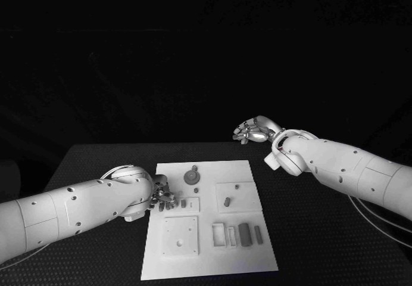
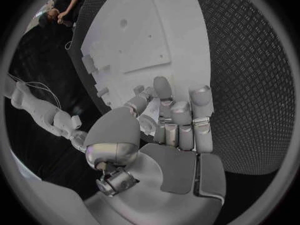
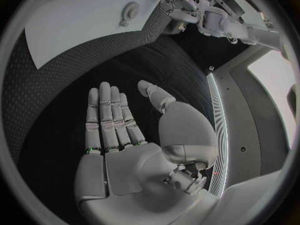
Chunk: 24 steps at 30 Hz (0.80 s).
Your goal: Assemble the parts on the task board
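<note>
- The black table (image 1: 326, 238) carries one white board (image 1: 215, 262), lying lengthwise toward you in the middle, and the work belongs on that board.
- You have two arms in play. The left hand (image 1: 161, 198) sits at the board's left edge, about halfway up it, fingertips over the plate. In the left wrist view its fingers (image 2: 180, 116) are bent forward close together over the board's edge, with something small and grey just beyond the tips; I cannot tell whether it grips that or only touches it.
- The right hand (image 1: 254, 131) hangs beyond the board's far right corner, well apart from every piece. In the right wrist view its palm lies flat, fingers straight and side by side, holding nothing.
- Judging from this, the step in hand is the left hand's pick at the left edge. Settle the fingertips squarely on the piece before lifting, and keep the right hand out until the piece is clear.
- Counted pieces: one round piece with a stem (image 1: 192, 176) near the far end, one small peg (image 1: 227, 201) in the middle right square, and two hollow white frames and two grey bars (image 1: 237, 234) in the near right row; smaller ones are too fine to count.
</note>
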{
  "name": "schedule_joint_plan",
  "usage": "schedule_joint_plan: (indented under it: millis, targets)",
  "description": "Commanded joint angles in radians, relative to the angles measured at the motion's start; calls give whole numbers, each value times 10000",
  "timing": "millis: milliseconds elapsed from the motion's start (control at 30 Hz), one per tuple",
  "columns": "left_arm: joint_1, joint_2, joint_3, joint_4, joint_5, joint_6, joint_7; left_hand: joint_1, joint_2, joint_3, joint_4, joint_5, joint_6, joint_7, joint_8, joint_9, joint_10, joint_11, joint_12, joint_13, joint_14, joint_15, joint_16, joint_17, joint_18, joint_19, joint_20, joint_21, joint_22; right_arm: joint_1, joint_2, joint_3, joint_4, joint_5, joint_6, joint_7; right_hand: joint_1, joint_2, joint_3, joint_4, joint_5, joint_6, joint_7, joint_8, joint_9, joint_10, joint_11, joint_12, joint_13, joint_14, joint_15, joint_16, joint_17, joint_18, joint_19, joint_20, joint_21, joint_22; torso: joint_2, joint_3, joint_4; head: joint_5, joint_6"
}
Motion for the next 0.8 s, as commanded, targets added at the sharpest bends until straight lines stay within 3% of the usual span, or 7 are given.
schedule_joint_plan:
  millis: [33, 300, 367, 800]
  targets:
    - [-102, 37, -65, 17, -67, 136, -76, -23, -71, -6, 73, -33, 39, -5, -29, -26, -12, -35, 38, 9, 42, -72, 25, 10, 481, 17, -58, 40, 184, -4, -2, 4, 20, 38, 108, 109, -38, -29, -33, 49, 45, -59, 74, 30, -17, 80, 9, 43, -13, 58, 10, -61, 12, 94, 17, 83, -40, 13, -5, -2, 5, 18, 30]
    - [-103, 25, -65, -14, -67, 42, -82, -240, -334, -153, 330, -115, 33, -6, -36, 24, -28, -37, 72, 10, 46, -75, 22, 25, 483, 18, -62, 42, 179, -4, -1, 4, 12, 43, 107, 108, -47, -37, -40, 58, 45, -66, 76, 28, -22, 75, 11, 44, -29, 54, 12, -71, 16, 96, 13, 87, -47, 15, 2, -4, 2, 7, 34]
    - [-103, 28, -65, -26, -68, 5, -81, -286, -379, -177, 388, -116, 29, -7, -37, 35, -34, -38, 76, 10, 45, -77, 20, 28, 486, 18, -65, 42, 178, -4, -1, 4, 6, 46, 108, 109, -48, -37, -40, 59, 45, -66, 76, 27, -22, 74, 11, 45, -30, 54, 12, -72, 17, 96, 12, 87, -48, 16, 2, -4, 2, -1, -12]
    - [-103, -1, -63, -49, -92, -74, -20, -711, -825, -385, 766, -126, -3, -16, -44, 110, -59, -50, 101, 6, 43, -91, 5, 39, 508, 10, -88, 33, 171, -13, 1, 4, 2, 59, 113, 109, -60, -49, -50, 70, 44, -72, 79, 25, -29, 68, 14, 48, -49, 50, 15, -84, 23, 98, 6, 92, -56, 19, -2, -1, 0, -16, 26]
